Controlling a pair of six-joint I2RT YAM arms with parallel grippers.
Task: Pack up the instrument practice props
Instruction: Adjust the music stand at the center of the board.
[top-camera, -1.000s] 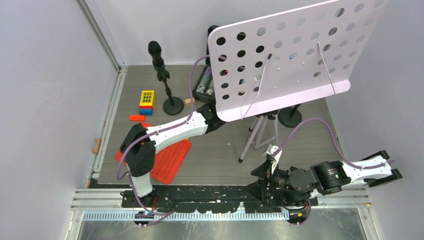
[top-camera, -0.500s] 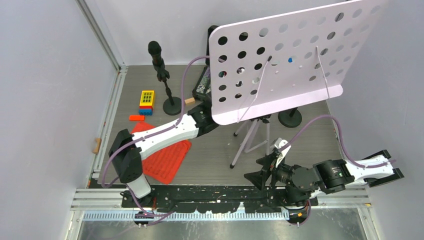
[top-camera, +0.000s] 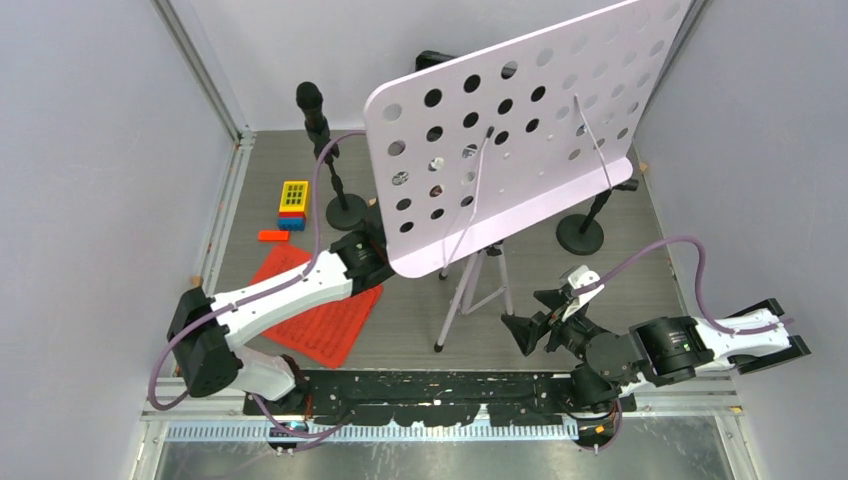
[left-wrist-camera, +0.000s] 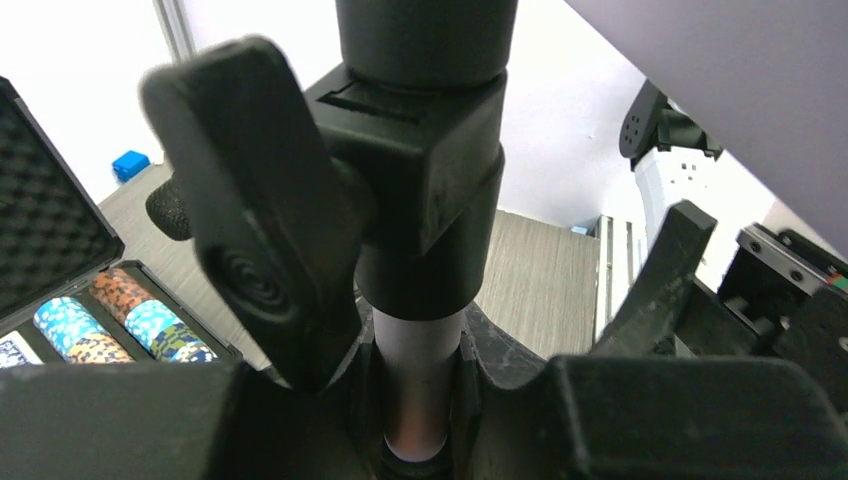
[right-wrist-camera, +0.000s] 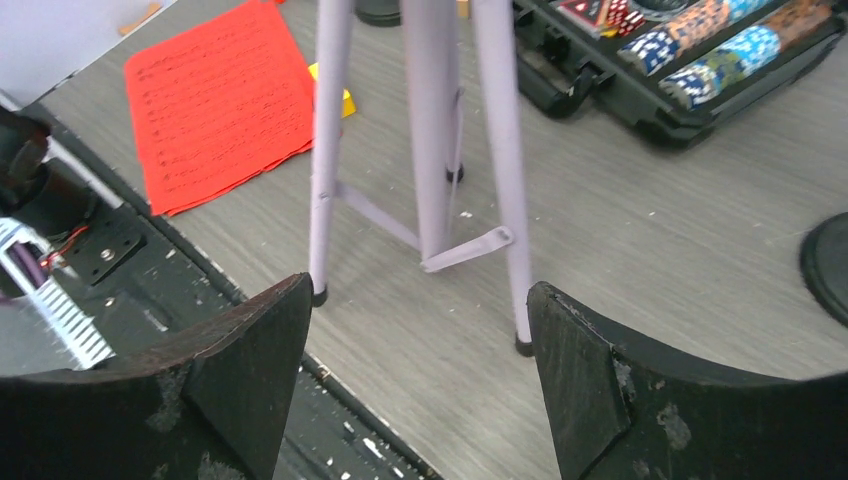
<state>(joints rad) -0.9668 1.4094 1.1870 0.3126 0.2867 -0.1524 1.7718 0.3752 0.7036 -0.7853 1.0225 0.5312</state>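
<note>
The large white hole-punched music rack (top-camera: 510, 130) tilts over the table's middle on pale lavender tripod legs (top-camera: 470, 290). My left gripper (top-camera: 375, 250) sits under the rack's left edge, shut on the rack's pale pole (left-wrist-camera: 418, 375) just below a black clamp knob (left-wrist-camera: 260, 215). Red cloths lie at front left, partly under the left arm. One black microphone (top-camera: 312, 105) stands on its round base (top-camera: 347, 212) at back left. A second round base (top-camera: 580, 235) stands at right, its microphone mostly hidden. My right gripper (top-camera: 545, 318) is open, empty, facing the tripod legs (right-wrist-camera: 420, 150).
A yellow and blue toy block (top-camera: 293, 203) and a small orange piece (top-camera: 272, 236) lie at left. The open black case of poker chips (right-wrist-camera: 690, 60) sits behind the tripod, hidden by the rack from above. Walls close in on both sides.
The left arm has swung left and drawn back with the rack, which moved left and tilted more. The right gripper has risen and shifted forward, toward the tripod legs.
</note>
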